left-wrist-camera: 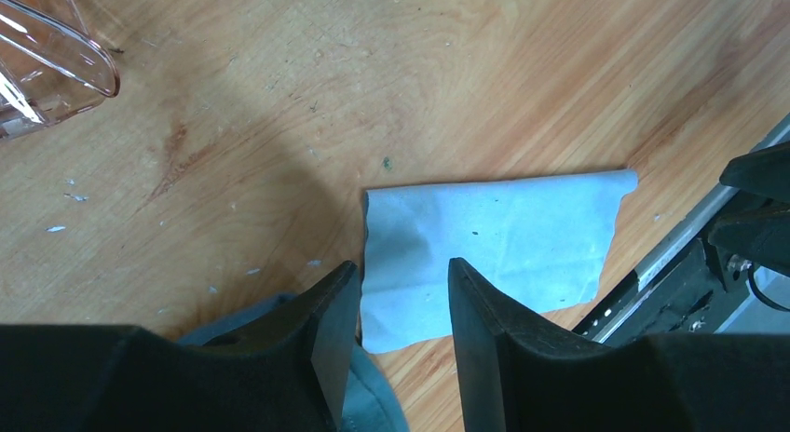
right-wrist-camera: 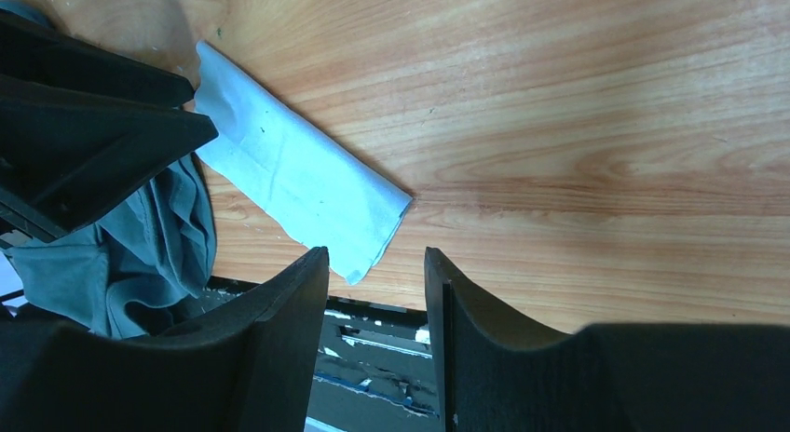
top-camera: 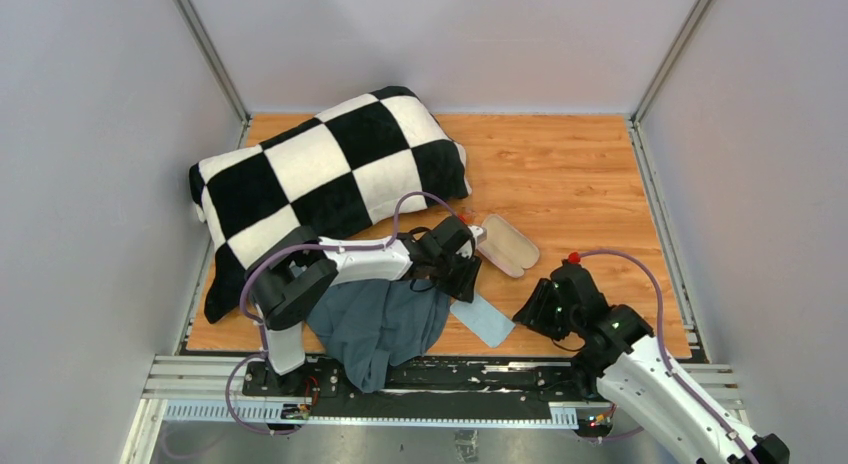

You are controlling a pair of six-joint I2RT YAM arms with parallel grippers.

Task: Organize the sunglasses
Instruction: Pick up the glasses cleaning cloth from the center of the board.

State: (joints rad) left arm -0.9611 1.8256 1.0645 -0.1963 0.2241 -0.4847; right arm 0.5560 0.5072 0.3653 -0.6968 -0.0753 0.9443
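The sunglasses are mostly hidden; only a small orange bit (top-camera: 467, 220) shows beside my left wrist. The pink case (top-camera: 510, 246) lies open on the wood just right of that wrist. A translucent pink-rimmed piece (left-wrist-camera: 51, 55) shows at the top left of the left wrist view; I cannot tell what it is. My left gripper (top-camera: 466, 284) (left-wrist-camera: 402, 269) is open and empty, over the near-left end of the light-blue cloth (left-wrist-camera: 494, 241). My right gripper (top-camera: 527, 316) (right-wrist-camera: 373, 255) is open and empty, just off the cloth's right corner (right-wrist-camera: 298, 176).
A black-and-white checkered pillow (top-camera: 320, 179) fills the far left. A grey-blue garment (top-camera: 380, 329) lies under my left arm and hangs over the table's front edge. The metal rail (top-camera: 500, 369) runs along the near edge.
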